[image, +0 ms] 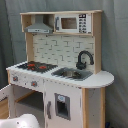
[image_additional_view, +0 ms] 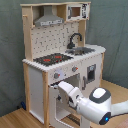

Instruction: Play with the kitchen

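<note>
Below the hob, the arm [image_additional_view: 92,102] reaches into the kitchen [image_additional_view: 60,55].

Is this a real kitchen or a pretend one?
Probably pretend: a toy kitchen of pale wood stands alone on a wooden floor before a grey curtain, and a robot arm reaches toward it.

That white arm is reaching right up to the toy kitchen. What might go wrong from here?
The arm is close in front of the kitchen, by the open oven door. It might bump or strain that door. A hard push could perhaps shift or tip the tall unit. Its gripper is at the oven opening, below the knobs, so a knock there is possible.
</note>
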